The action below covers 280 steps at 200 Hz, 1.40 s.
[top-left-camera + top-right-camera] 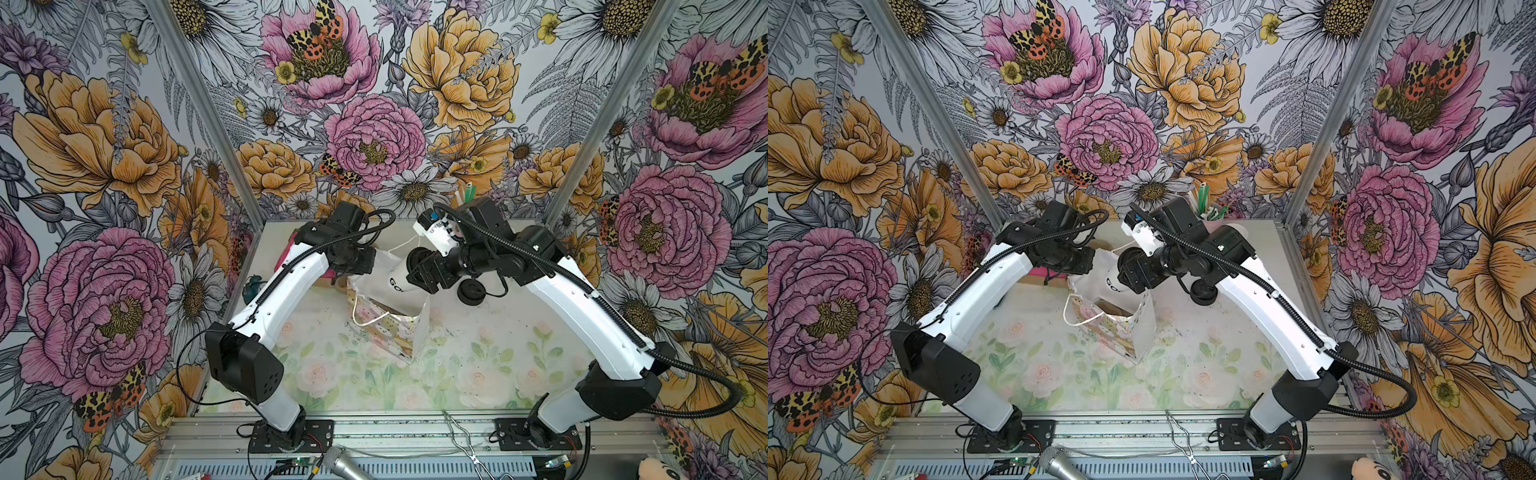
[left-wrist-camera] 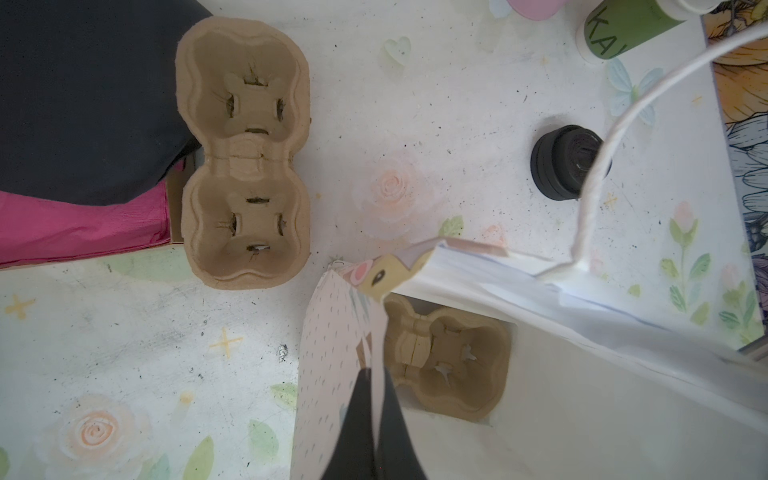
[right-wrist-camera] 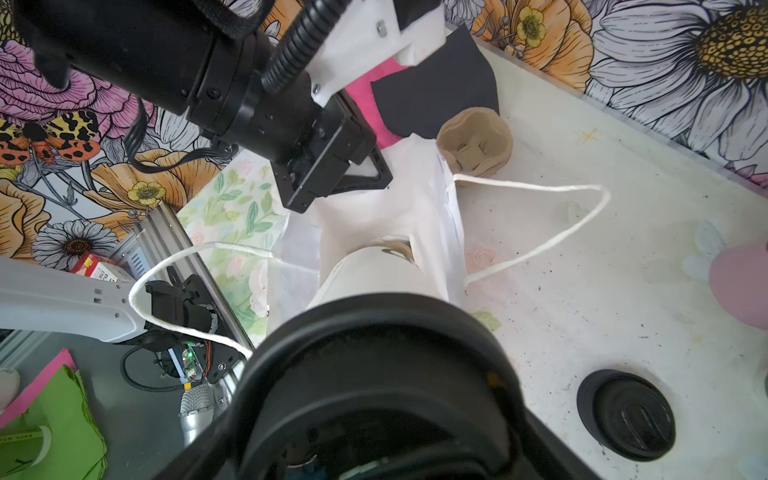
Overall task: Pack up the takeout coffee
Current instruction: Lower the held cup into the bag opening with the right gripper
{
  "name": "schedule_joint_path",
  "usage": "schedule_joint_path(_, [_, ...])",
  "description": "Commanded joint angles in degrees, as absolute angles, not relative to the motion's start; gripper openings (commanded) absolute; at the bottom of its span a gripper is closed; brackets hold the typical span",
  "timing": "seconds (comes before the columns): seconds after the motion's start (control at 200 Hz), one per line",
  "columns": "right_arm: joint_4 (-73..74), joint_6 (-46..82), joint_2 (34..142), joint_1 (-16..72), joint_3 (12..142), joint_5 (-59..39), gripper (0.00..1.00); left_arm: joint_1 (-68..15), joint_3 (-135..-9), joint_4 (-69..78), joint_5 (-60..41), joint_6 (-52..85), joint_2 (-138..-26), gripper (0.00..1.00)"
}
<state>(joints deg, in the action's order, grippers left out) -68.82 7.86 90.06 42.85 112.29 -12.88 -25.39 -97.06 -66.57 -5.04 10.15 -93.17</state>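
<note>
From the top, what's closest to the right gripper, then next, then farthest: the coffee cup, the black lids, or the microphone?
1. Takeout coffee: the right gripper holds it in its fingers.
2. Black lids, just to its right.
3. Microphone, at the front rail.

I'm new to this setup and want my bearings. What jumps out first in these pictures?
Loud floral wallpaper surrounds the table. At its middle the left claw pinches the rim of a gift bag while the right claw holds the takeout coffee tilted into the bag's mouth, above a pulp carrier inside.
</note>
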Motion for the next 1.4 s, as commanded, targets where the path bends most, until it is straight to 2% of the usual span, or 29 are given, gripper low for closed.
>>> schedule_joint_path(0.0, [-69.3,6.9,92.5,44.0,114.7,-10.5,0.88,-25.7,-96.9,-65.2,-5.7,10.9,-92.3,0.00])
schedule_joint_path(0.53, [-74.0,6.1,102.2,49.6,118.1,-3.9,0.87,-23.8,-94.6,-62.3,-8.3,12.0,-90.1,0.00])
schedule_joint_path(1.396, [-74.6,5.3,109.2,50.2,112.3,-1.2,0.87,-22.3,-90.8,-59.0,-11.9,13.3,-87.6,0.00])
